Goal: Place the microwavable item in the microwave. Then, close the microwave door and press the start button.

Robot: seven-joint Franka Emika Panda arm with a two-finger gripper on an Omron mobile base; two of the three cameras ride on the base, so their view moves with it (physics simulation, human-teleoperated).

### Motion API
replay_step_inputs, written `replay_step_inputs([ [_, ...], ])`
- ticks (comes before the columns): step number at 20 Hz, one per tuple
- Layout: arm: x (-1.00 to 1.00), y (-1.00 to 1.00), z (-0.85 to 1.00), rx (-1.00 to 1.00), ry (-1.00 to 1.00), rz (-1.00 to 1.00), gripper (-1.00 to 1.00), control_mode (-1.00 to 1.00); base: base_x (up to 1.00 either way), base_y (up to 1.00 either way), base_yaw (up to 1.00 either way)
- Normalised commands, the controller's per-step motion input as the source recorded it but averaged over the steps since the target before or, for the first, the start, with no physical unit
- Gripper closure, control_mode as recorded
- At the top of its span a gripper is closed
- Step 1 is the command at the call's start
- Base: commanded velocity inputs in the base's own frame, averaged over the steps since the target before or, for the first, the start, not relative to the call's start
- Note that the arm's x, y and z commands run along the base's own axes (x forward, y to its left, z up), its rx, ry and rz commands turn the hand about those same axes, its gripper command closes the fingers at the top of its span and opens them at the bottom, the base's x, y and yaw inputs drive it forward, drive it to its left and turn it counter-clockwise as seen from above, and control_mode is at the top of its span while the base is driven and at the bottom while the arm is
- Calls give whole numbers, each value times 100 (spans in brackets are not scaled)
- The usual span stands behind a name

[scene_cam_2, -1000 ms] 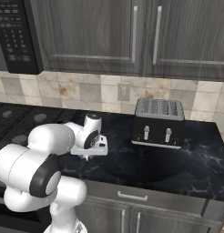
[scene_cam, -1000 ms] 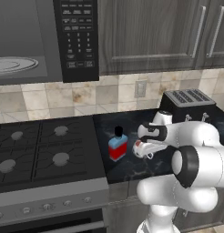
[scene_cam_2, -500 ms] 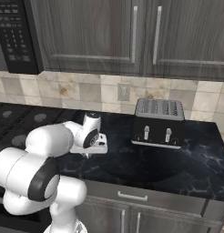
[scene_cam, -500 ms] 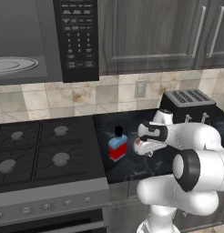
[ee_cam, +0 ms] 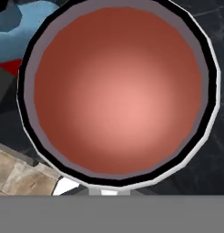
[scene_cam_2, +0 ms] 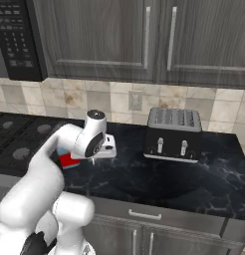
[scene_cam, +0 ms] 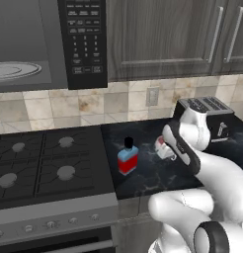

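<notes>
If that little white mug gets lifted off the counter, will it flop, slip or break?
The mug looks rigid, probably ceramic, so it should keep its shape but could chip if dropped. Its smooth, glossy rim may be slippery for a hand closing on it. It looks empty, so likely light, and the red inside shows nothing to spill.

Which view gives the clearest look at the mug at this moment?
The hand view: the mug is seen from straight above, with its reddish-brown inside and its round rim plain. The left base view gives a small part of it beside the arm, near the bottle. In the right base view the arm hides it.
</notes>
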Motion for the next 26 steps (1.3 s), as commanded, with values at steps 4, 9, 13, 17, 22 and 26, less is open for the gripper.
replay_step_inputs([
  [4,-85,-7,100,0,-4,0,100,-100,0,0,0],
  [9,-87,0,95,0,0,0,100,-100,0,0,0],
  [13,-65,0,89,0,2,0,100,-100,0,0,0],
  [17,-25,0,68,0,6,0,100,-100,0,0,0],
  [22,0,0,32,0,12,0,100,-100,0,0,0],
  [26,0,5,0,0,17,1,100,-100,0,0,0],
])
